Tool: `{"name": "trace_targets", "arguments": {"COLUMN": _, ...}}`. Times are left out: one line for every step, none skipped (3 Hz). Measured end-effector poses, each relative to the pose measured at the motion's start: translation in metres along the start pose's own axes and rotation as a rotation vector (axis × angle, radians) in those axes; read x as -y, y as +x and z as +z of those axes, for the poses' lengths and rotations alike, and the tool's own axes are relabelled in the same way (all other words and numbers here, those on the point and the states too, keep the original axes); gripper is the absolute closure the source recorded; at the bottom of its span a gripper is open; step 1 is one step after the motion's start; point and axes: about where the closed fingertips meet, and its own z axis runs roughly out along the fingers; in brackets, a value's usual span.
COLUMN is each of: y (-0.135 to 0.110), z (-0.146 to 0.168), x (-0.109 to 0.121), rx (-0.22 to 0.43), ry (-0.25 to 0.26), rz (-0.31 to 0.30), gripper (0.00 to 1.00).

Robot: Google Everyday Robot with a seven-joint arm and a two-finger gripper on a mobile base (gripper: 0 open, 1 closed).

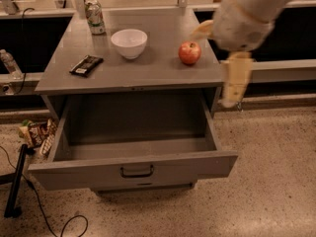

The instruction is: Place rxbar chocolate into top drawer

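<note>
The rxbar chocolate (86,65), a flat black bar with a white patch, lies on the left of the grey cabinet top (148,73). The top drawer (133,169) is pulled fully open and its inside is empty; its dark handle sits at the middle of the front panel. My gripper (235,85) hangs down beside the cabinet's right edge, right of the red apple (189,52) and above the drawer's right side. It holds nothing that I can see and is far from the bar.
A white bowl (129,42) and a soda can (94,17) stand on the cabinet top behind the bar. Colourful snack packets (37,132) lie on the floor at the left, by a black stand (15,181) and cable. A water bottle (9,63) stands far left.
</note>
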Motion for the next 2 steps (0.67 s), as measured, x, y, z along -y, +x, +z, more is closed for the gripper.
{"name": "trace_targets", "arguments": {"y": 0.0071, "z": -0.0244, "x": -0.0240, "rx": 0.051, "ry": 0.026, "rz": -0.054, "gripper": 0.00}}
{"name": "trace_targets", "arguments": {"y": 0.0070, "z": -0.0240, "x": -0.0234, "rx": 0.051, "ry": 0.028, "rz": -0.057, "gripper": 0.00}}
